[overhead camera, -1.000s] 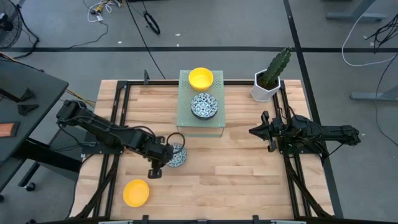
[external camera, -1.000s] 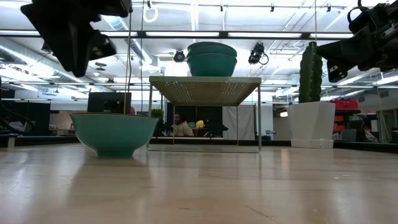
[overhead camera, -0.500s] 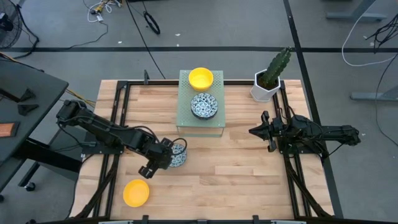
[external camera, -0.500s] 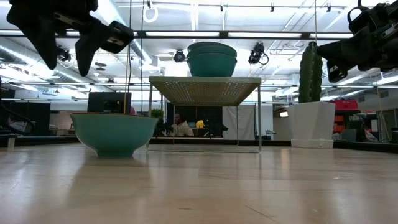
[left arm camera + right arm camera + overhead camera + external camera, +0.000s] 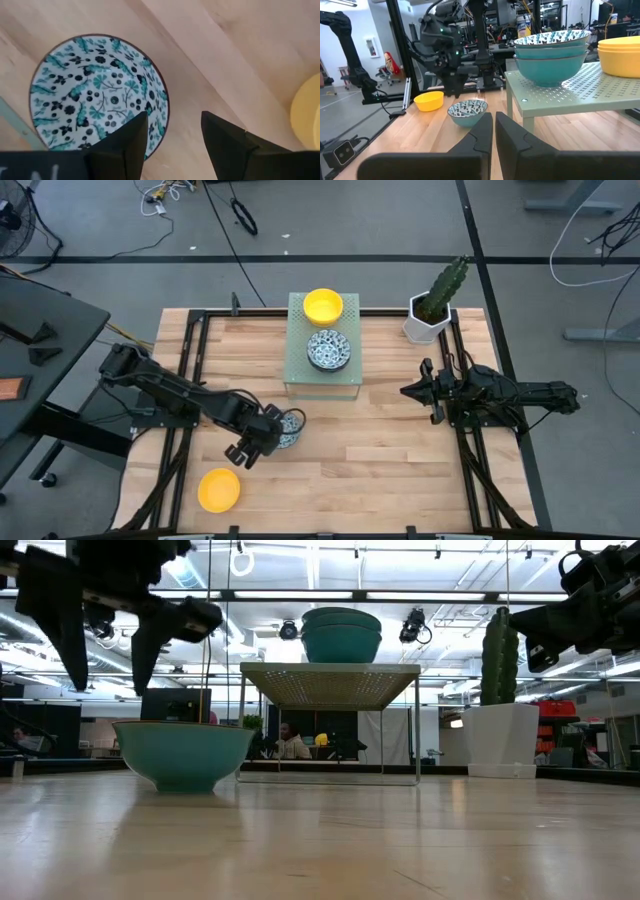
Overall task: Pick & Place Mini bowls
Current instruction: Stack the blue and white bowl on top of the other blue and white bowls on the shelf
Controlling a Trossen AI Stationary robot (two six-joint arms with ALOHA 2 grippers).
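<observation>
A green perforated stand (image 5: 322, 380) is seen at the table's far middle, carrying one stack of three patterned bowls (image 5: 328, 349) and a yellow stack (image 5: 323, 305) whose count cannot be told. One patterned bowl (image 5: 288, 427) and one yellow bowl (image 5: 218, 489) are set on the table. The left gripper (image 5: 252, 452) is held above the lone patterned bowl's rim, fingers apart. The right gripper (image 5: 412, 391) is parked at the right, fingers together.

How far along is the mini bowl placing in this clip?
Done: stacked blue-patterned bowls and yellow bowls sit on the green perforated stand. In hand: left gripper, jaws open, hovers over a patterned bowl on the table. Left: that bowl and the lone yellow bowl.
</observation>
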